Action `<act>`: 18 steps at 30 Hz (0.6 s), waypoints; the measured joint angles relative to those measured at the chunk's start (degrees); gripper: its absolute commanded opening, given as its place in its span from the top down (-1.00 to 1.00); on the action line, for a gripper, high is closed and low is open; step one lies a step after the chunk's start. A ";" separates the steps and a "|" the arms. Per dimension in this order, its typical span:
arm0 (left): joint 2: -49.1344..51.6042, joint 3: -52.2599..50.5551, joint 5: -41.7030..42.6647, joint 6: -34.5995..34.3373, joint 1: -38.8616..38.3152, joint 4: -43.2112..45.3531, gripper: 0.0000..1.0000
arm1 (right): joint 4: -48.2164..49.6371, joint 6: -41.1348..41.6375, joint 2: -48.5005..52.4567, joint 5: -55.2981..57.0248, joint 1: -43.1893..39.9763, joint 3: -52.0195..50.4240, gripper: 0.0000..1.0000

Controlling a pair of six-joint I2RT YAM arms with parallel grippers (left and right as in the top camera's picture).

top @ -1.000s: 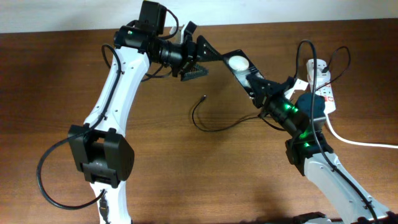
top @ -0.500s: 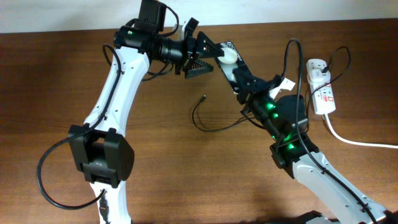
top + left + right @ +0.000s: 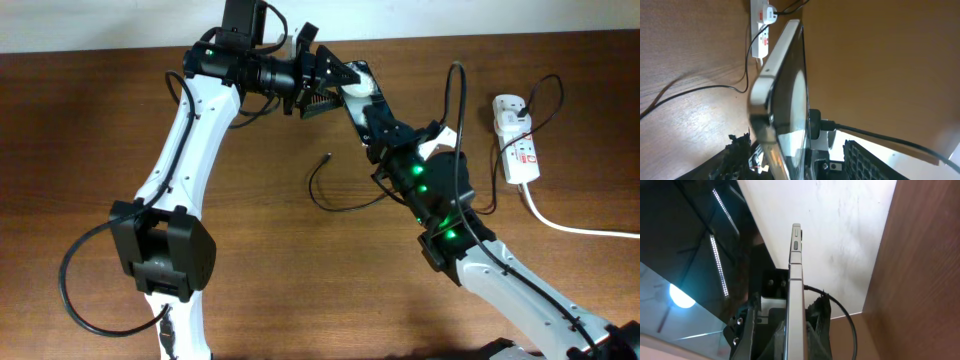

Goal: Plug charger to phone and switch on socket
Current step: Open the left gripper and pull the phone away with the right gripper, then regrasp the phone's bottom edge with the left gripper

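Observation:
The black phone (image 3: 360, 97) is held up in the air, edge-on in both wrist views, at the left wrist (image 3: 785, 90) and the right wrist (image 3: 796, 280). My right gripper (image 3: 381, 126) is shut on its lower end. My left gripper (image 3: 333, 84) is open, its fingers either side of the phone's upper end with a gap on one side. The charger's thin black cable (image 3: 318, 190) lies on the table, its connector tip (image 3: 329, 156) free. It runs to the white adapter (image 3: 511, 108) on the socket strip (image 3: 521, 152).
The thick white cord (image 3: 575, 226) runs from the strip off the right edge. The strip (image 3: 761, 44) and black cable (image 3: 700, 90) also show in the left wrist view. The wooden table (image 3: 250, 260) extends in front of the arms.
My right arm has carried the phone leftward, away from the strip, up to the left gripper. The phone's upper end now sits between the left fingers. The cable has not moved.

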 measured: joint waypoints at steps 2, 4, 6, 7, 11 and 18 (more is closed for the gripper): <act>0.00 0.00 -0.02 -1.18 0.00 0.85 -0.21 | 0.02 0.52 0.81 0.15 0.68 1.05 0.92; 0.00 0.00 0.00 -2.21 0.00 1.42 -0.11 | 0.00 0.63 1.99 0.24 1.92 2.69 0.92; 0.00 0.00 0.00 -3.08 0.00 2.16 -0.01 | 0.04 0.79 3.08 0.20 3.13 3.80 0.92; 0.00 0.00 0.00 -3.34 0.00 2.75 0.00 | 0.04 0.81 3.48 0.20 3.32 3.82 0.92; 0.00 0.00 -0.07 -5.49 0.00 5.16 0.07 | 0.31 1.01 3.93 0.31 3.30 3.98 0.92; 0.00 0.00 -0.55 -8.28 -0.07 6.47 0.19 | 0.50 1.44 3.93 1.53 3.32 4.09 0.92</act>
